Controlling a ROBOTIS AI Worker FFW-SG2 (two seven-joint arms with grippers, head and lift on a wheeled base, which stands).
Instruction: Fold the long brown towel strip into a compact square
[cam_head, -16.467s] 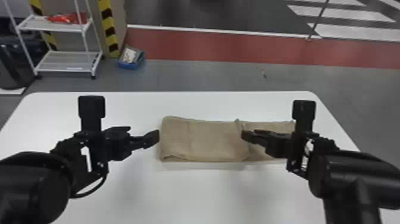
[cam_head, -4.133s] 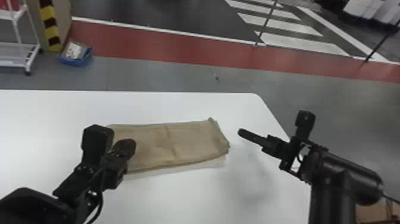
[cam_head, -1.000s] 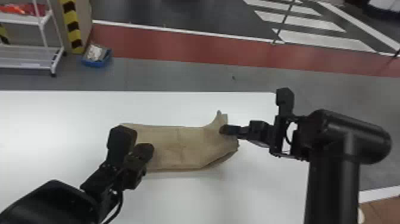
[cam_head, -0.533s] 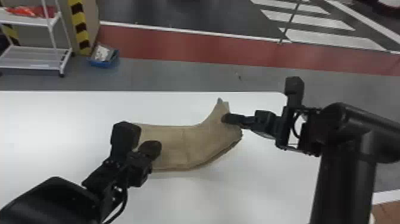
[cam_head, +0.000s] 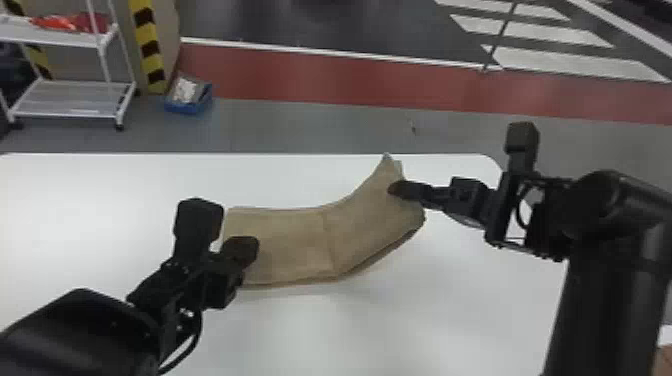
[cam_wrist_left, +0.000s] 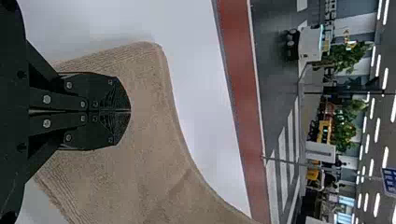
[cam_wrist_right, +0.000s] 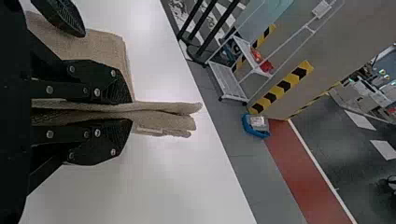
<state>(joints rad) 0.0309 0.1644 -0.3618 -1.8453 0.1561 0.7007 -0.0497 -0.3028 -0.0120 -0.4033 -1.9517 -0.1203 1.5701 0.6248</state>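
Observation:
The brown towel strip (cam_head: 295, 240), folded in layers, lies across the white table, its right part bent up and back. My right gripper (cam_head: 400, 190) holds that right end; in the right wrist view my right gripper (cam_wrist_right: 126, 112) is shut on several layers of the towel (cam_wrist_right: 163, 119), which stick out past the fingertips. Over the towel's left end is my left gripper (cam_head: 242, 250). In the left wrist view the fingers of my left gripper (cam_wrist_left: 122, 111) are pressed together above the towel (cam_wrist_left: 154, 140), whose surface spreads flat beneath them; no cloth is visible between them.
The white table (cam_head: 100, 210) extends around the towel, with its far right corner behind my right gripper. Beyond it on the floor stand a blue bin (cam_head: 189, 102) and a white shelf rack (cam_head: 70, 100).
Since a second ago, my right gripper has moved slightly back with the towel's right end, bending the strip. Earlier that gripper was off the towel. The head view has shifted a little.

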